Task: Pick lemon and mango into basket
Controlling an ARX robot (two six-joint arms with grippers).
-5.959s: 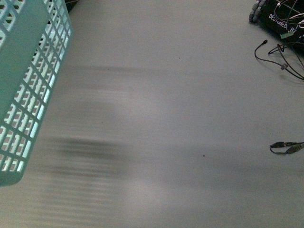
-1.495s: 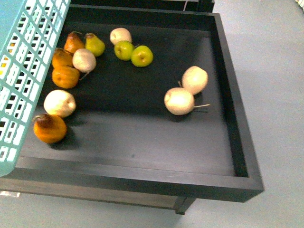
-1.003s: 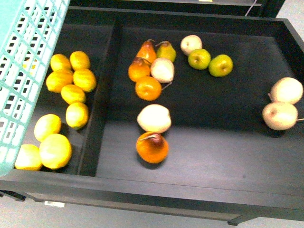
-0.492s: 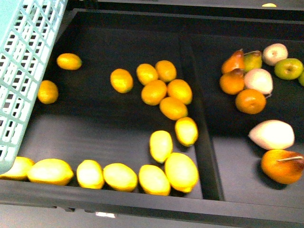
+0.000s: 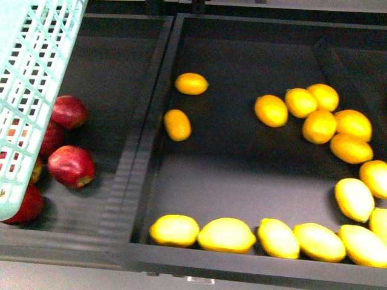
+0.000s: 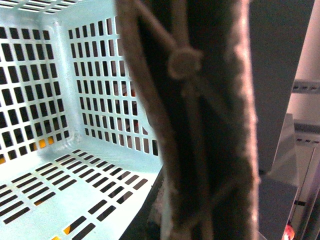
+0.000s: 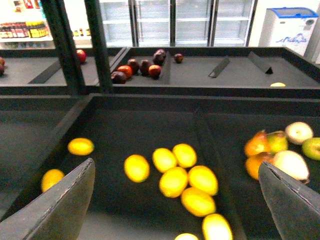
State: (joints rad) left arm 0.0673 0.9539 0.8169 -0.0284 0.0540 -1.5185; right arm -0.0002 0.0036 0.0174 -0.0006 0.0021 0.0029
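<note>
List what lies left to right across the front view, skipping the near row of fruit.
In order: basket → red apples → divider → two lone lemons → lemon cluster.

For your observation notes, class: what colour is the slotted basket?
The basket is pale teal, shown best in the left wrist view.

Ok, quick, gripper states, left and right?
Left gripper: cannot be told; its fingers are not visible, a brown basket handle fills its wrist view.
Right gripper: open, holding nothing.
</note>
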